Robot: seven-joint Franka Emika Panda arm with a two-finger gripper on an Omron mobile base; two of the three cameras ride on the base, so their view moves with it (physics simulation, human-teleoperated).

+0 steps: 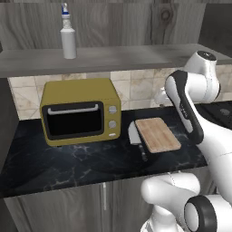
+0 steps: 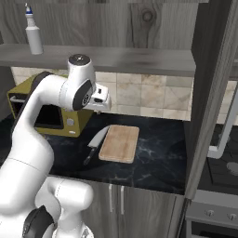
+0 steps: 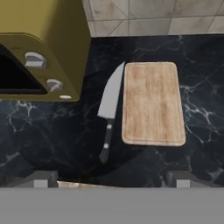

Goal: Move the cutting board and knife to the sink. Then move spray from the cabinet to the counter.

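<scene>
The counter carried a yellow oven at its left. The cutting board lay flat to the oven's right. The knife lay just beside the board's left edge, possibly touching it. The spray stood upright on the cabinet shelf. The gripper hung above the board, fingers spread wide, holding nothing.

The white arm bends up high and then reaches forward over the cutting board. The hand points down at it from above. The gripper hangs well above the board, its two finger tips wide apart with nothing between them.
</scene>
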